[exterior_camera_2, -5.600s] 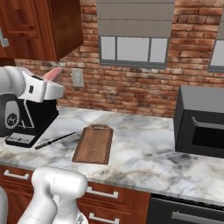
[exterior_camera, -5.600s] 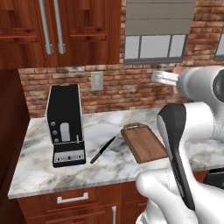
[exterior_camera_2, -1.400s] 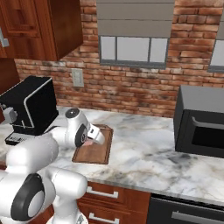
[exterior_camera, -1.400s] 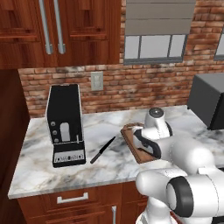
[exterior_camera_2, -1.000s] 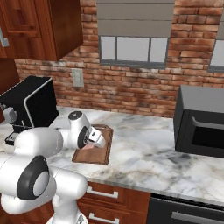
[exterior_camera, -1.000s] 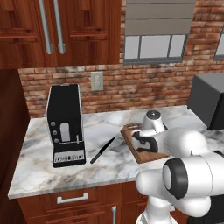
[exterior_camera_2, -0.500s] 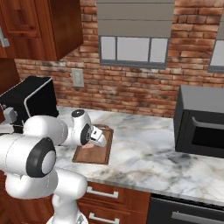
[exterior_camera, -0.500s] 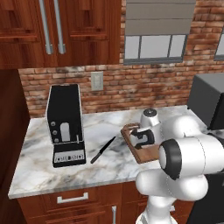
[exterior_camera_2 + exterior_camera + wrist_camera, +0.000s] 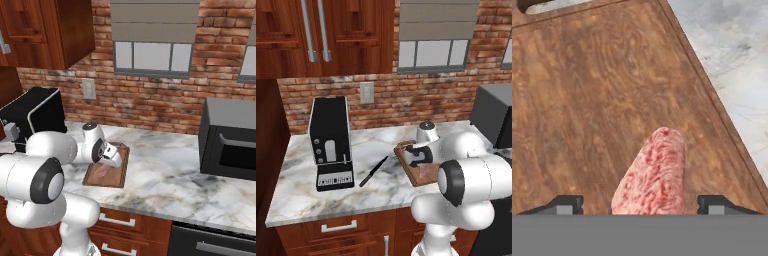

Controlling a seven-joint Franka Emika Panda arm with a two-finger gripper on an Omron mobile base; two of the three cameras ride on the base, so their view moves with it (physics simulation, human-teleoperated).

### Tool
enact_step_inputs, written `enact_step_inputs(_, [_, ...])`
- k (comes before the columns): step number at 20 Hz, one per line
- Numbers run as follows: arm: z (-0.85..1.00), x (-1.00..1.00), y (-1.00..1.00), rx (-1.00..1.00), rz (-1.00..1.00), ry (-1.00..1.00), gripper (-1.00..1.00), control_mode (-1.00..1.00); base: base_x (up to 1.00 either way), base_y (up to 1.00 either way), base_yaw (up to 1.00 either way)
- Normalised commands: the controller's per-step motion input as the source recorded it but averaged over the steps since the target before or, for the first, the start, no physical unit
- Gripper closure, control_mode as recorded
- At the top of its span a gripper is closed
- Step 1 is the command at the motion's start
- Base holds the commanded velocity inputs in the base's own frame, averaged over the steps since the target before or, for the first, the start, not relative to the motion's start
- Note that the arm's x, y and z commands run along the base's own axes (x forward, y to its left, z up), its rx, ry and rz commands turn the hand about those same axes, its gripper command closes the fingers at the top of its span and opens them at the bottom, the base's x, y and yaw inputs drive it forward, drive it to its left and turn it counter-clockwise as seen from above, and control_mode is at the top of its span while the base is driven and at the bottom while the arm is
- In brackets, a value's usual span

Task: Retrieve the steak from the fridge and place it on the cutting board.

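**Steak down on the cutting board, claw spread around it**

You have one steak (image 9: pixel 653 176) lying flat on the one cutting board (image 9: pixel 587 100), and in the hand view it sits squarely between the two dark fingertips (image 9: pixel 564 204), its long axis running straight ahead of the claw toward the board's middle. The gripper (image 9: pixel 417 156) stands apart, with clear gaps either side of the meat, so nothing is clamped. Going left to right on the counter you see one black coffee machine (image 9: pixel 331 142), one knife (image 9: pixel 374 171), the board under the single arm, then one dark microwave (image 9: pixel 229 145). Your coming move looks like a plain lift straight back off the steak, which should stay put.
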Motion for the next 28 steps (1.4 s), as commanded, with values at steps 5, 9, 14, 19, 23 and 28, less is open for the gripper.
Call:
enact_step_inputs(5, [0.08,-0.28,0.00,0.00,0.00,0.00,-1.00,-1.00,0.00,0.00,0.00])
enact_step_inputs(9, [0.52,-0.22,-0.13,0.00,0.00,-0.03,-1.00,-1.00,0.00,0.00,0.00])
enact_step_inputs(14, [0.76,-0.25,-0.20,0.00,0.00,-0.11,-1.00,-1.00,0.00,0.00,0.00])
enact_step_inputs(19, [0.72,-0.58,-0.32,0.02,0.00,-0.11,-1.00,-1.00,0.00,0.00,0.00])
enact_step_inputs(23, [0.81,-0.69,-0.46,0.09,0.00,-0.18,-1.00,-1.00,0.00,0.00,0.00])
enact_step_inputs(28, [0.86,-0.83,-0.29,0.07,0.04,-0.28,-1.00,-1.00,0.00,0.00,0.00])
